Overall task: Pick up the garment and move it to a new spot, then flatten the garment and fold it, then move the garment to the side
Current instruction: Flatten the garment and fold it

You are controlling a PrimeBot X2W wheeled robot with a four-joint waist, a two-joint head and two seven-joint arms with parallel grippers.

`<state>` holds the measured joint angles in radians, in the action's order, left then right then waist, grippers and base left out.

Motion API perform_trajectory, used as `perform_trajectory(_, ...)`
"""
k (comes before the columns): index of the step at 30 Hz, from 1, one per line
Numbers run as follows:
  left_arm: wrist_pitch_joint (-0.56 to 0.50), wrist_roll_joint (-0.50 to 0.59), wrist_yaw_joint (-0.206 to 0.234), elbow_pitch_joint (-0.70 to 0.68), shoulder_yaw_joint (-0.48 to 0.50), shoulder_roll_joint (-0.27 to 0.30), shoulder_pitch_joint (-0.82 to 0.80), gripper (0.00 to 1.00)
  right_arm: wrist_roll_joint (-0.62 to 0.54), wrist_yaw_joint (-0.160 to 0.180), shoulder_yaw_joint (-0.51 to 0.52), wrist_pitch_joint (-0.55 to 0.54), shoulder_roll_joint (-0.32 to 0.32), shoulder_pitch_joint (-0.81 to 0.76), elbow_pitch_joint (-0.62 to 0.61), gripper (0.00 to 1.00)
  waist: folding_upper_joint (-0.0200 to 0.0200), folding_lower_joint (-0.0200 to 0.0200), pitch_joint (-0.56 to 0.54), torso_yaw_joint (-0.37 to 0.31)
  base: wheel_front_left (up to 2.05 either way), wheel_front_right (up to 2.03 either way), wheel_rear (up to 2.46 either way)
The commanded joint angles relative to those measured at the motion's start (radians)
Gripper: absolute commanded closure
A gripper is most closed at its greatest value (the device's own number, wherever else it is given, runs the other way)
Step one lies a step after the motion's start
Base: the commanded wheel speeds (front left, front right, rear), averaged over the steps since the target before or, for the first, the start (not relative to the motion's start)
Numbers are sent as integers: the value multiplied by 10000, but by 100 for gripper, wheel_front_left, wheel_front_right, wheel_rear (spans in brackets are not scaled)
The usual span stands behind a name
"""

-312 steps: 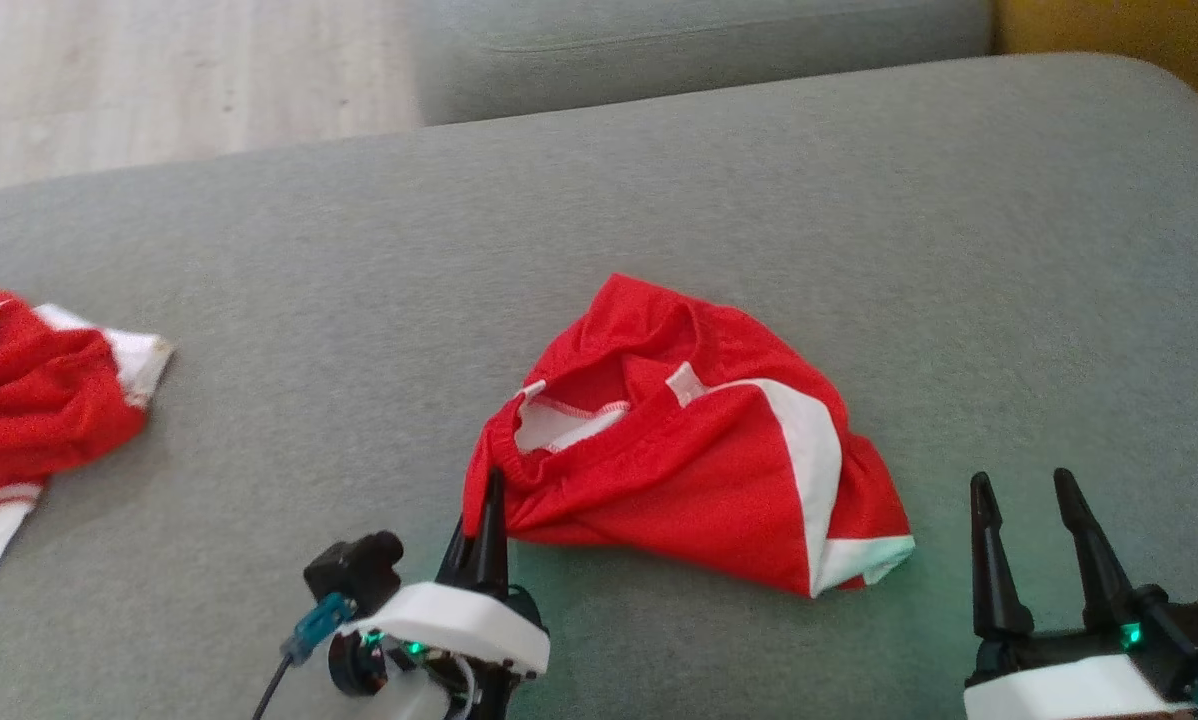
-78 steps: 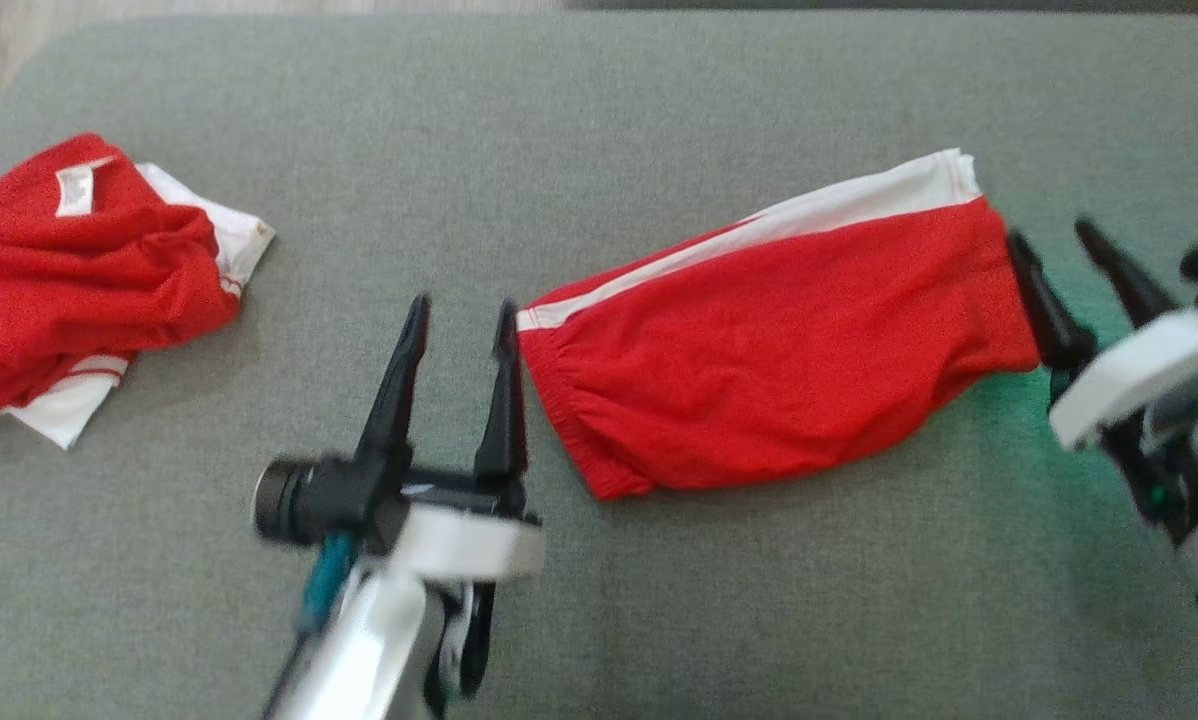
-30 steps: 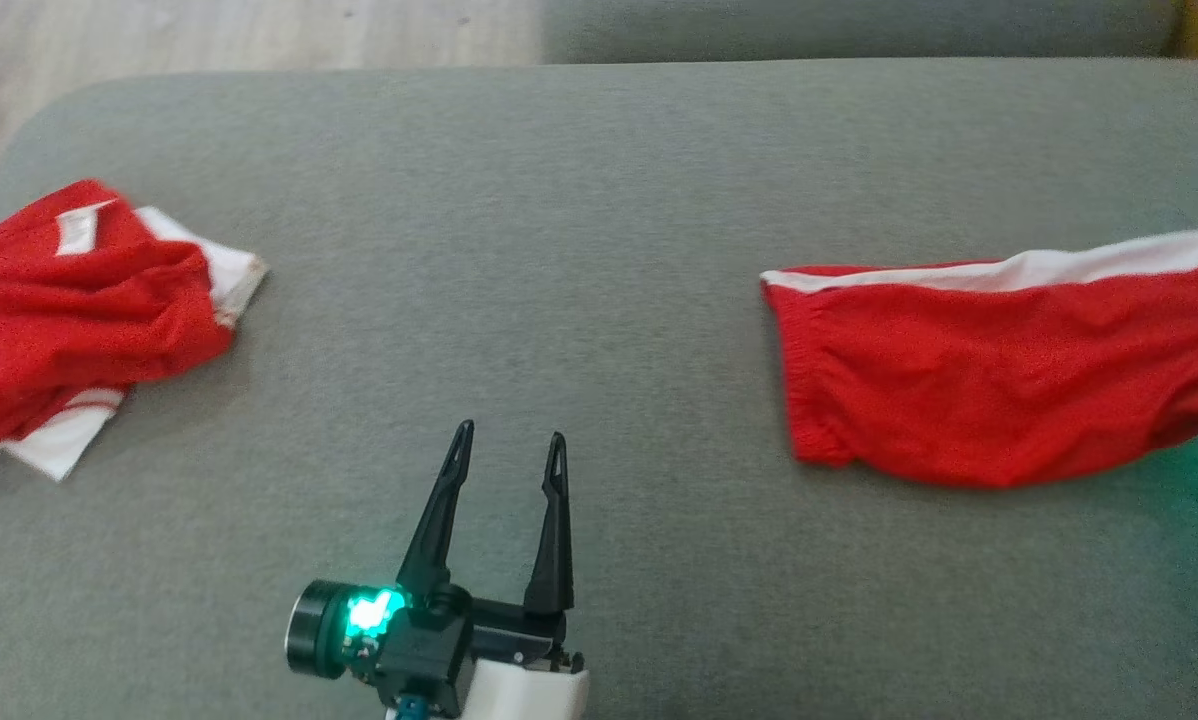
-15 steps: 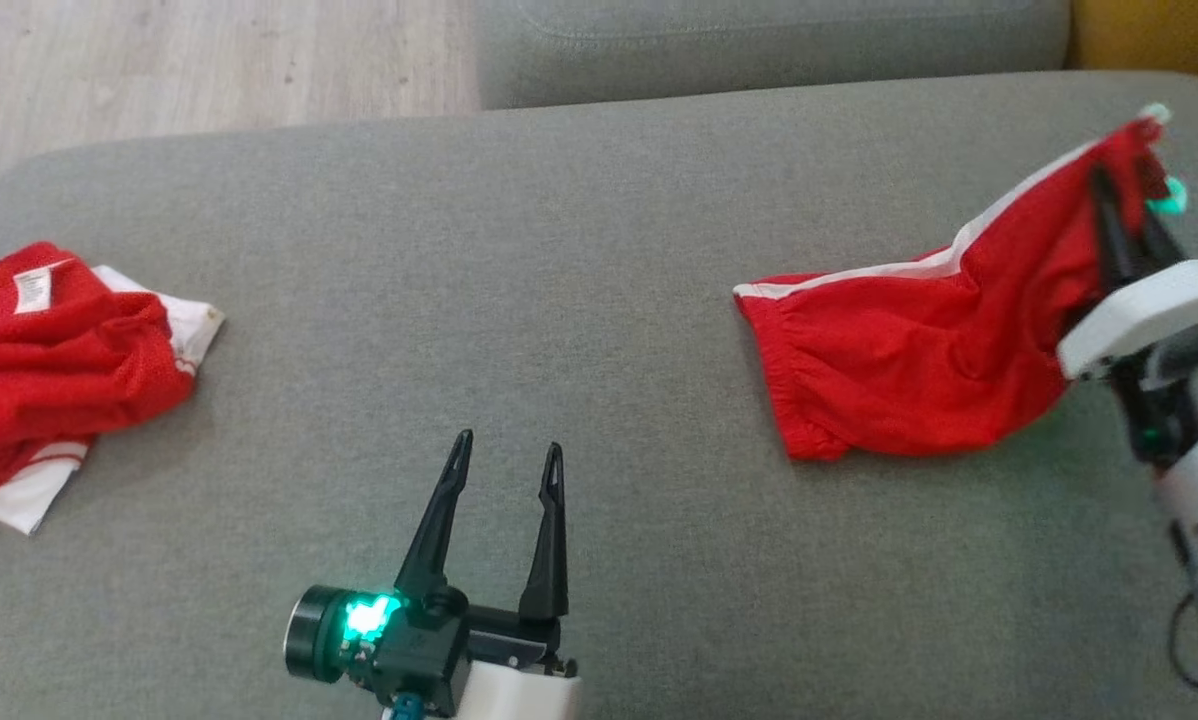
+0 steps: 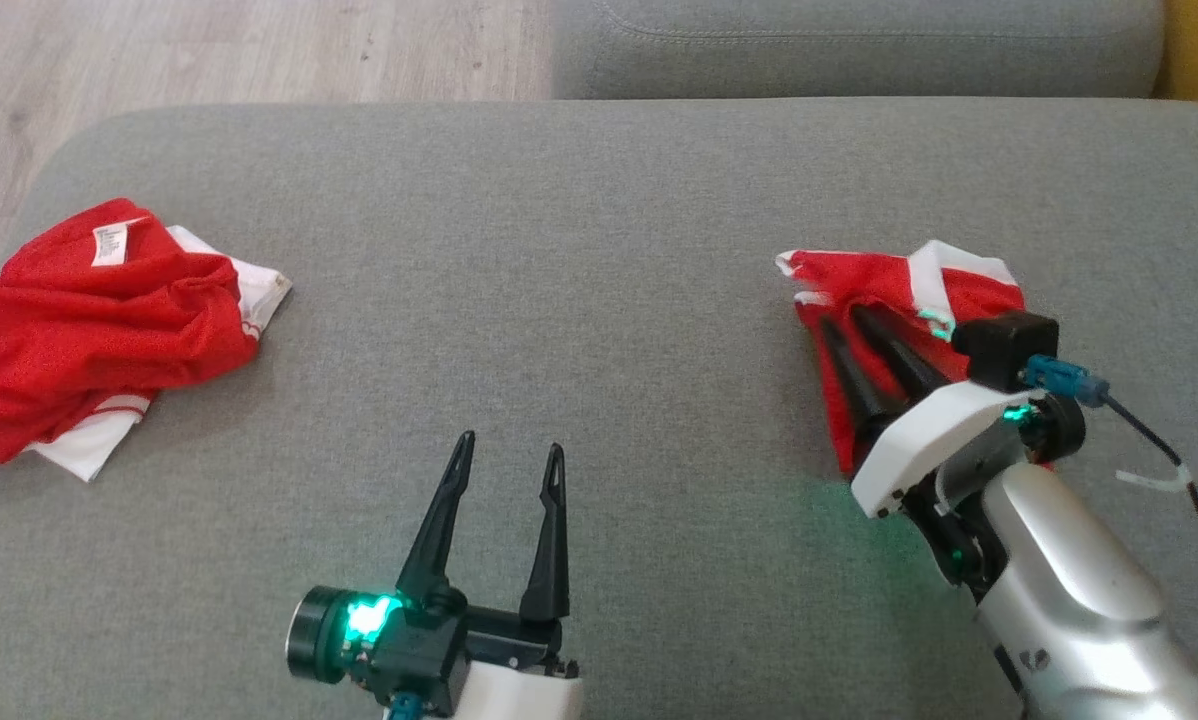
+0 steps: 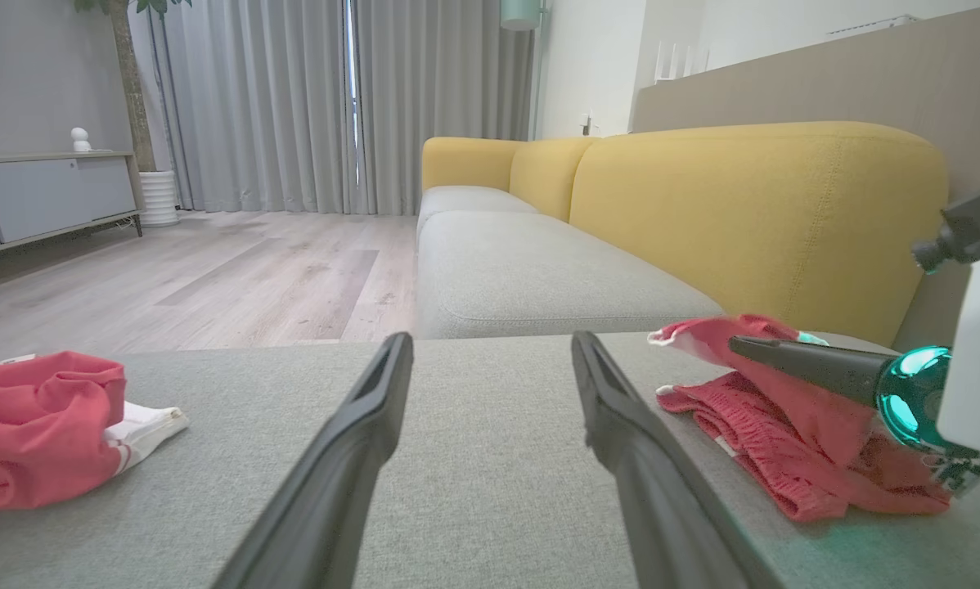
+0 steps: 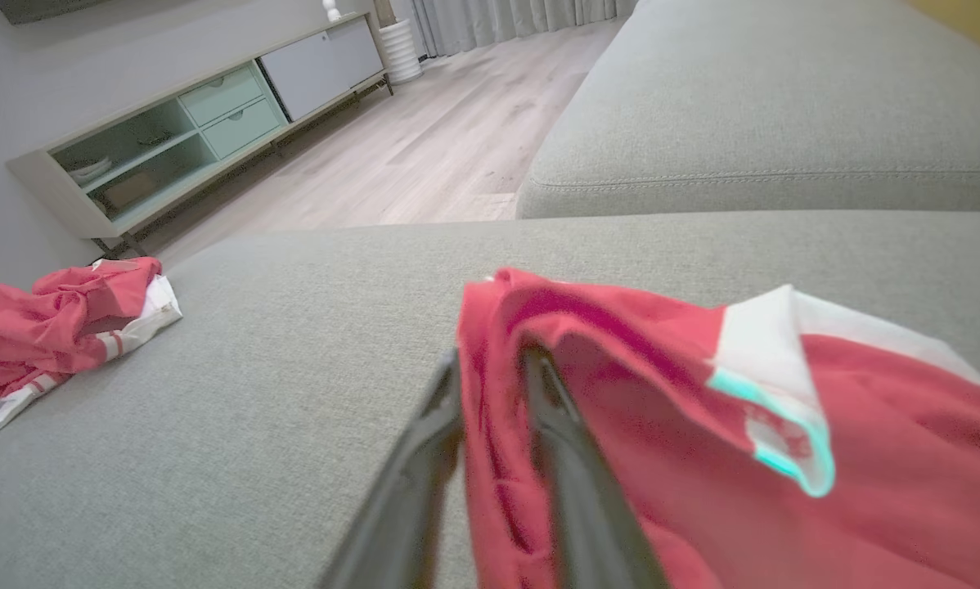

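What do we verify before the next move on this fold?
1. Right gripper grips garment: not ok, red cloth between its tips but they are opening.
2. Fold tidy: not ok, bunched, white hem curled up.
3. Garment wholly on cushion: ok.
4. Left gripper open, apart from cloth: ok.
5. Other garment out of the way: ok, far left.

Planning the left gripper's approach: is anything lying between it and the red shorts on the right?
Nothing visible. Bare grey cushion lies between the left gripper and the red shorts; the right gripper is opening over them from the near side.
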<state>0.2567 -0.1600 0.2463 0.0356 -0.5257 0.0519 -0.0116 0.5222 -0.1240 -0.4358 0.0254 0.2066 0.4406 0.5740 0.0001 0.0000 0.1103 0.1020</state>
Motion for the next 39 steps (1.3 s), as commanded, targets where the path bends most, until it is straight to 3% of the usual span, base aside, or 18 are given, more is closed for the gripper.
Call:
perform_trajectory(1, 51, -73, 23, -345, 248, -16, -162, 0, -73, -67, -70, 30, 5, -32, -582, 0, -1, 0, 10, 28, 0, 0, 0)
perform_trajectory(12, 51, -94, 3, -329, 322, -16, 38, 0, -475, -67, 988, -450, 803, -1599, -2701, 0, -1, 0, -286, -103, 0, 0, 0)
perform_trajectory(13, 51, -88, -19, -329, 307, -16, 50, 0, -572, -67, 1133, -558, 870, -1693, -2745, 55, -1, 0, -297, -73, 0, 0, 0)
perform_trajectory(14, 51, -79, -44, -328, 283, -16, 52, 0, -675, -67, 1232, -669, 941, -1749, -2755, 100, -1, 0, -299, -27, 0, 0, 0)
perform_trajectory(19, 51, -87, -56, -373, 138, -16, -53, 0, -1044, -67, 1495, -1200, 1388, -1537, -2258, 100, -1, 0, -114, 389, 0, 0, 0)
perform_trajectory(24, 51, -261, 25, -413, -88, -16, -192, 0, -1282, -67, 1600, -1683, 2018, -939, -882, 100, -1, 0, 216, 1146, 0, 0, 0)
perform_trajectory(31, 51, -443, 118, -428, -332, -16, -351, 0, -854, -67, 1338, -1933, 2081, -180, 362, 100, -1, 0, 557, 1793, 0, 0, 0)
perform_trajectory(34, 51, -478, 164, -462, -431, -16, -451, 0, -909, -67, 1357, -1272, 2010, 336, 560, 100, -1, 0, 694, 1931, 0, 0, 0)
perform_trajectory(39, 51, -490, 276, -454, -466, -16, -501, 0, -1014, -67, 1419, 855, 1575, 1154, 610, 100, -1, 0, 733, 1876, 0, 0, 0)
